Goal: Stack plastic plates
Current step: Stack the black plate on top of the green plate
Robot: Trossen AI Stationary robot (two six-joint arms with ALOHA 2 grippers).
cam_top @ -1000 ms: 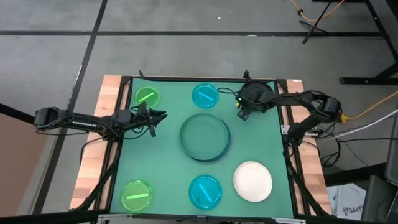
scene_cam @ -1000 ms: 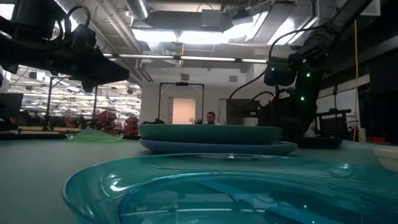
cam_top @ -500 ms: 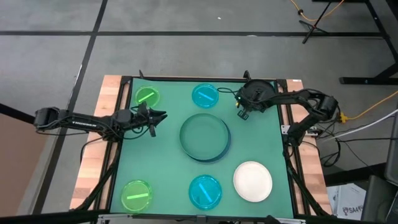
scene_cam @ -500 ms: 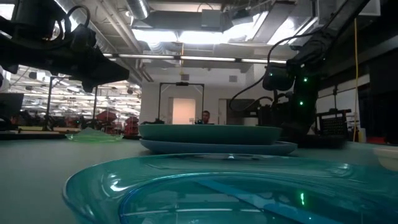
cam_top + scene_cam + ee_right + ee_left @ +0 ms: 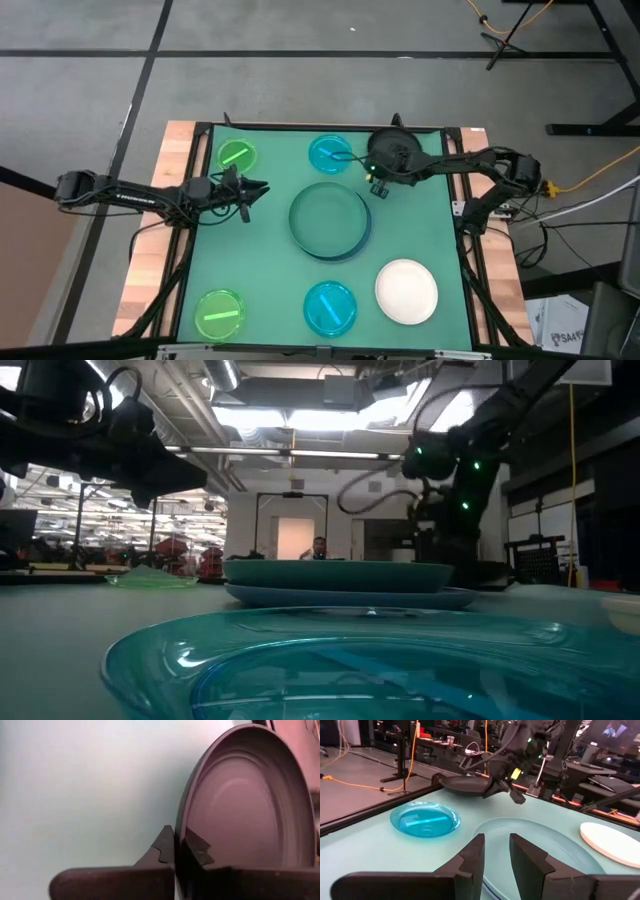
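Right gripper (image 5: pixel 375 178) pinches rim of black plate (image 5: pixel 391 153), fingers closed on its edge; plate lifted off table, near far edge, just beside far cyan plate (image 5: pixel 330 153). Left gripper (image 5: pixel 250 187) hovers left of centre stack, fingers narrow, empty. Dark green plate (image 5: pixel 328 218) sits on blue plate (image 5: pixel 340 598) at table centre. White plate (image 5: pixel 406 291) lies near right corner.

One large plate (image 5: pixel 329 218) lies on another mid-table, with small plates (image 5: pixel 330 154) behind and before (image 5: pixel 329 306) it.
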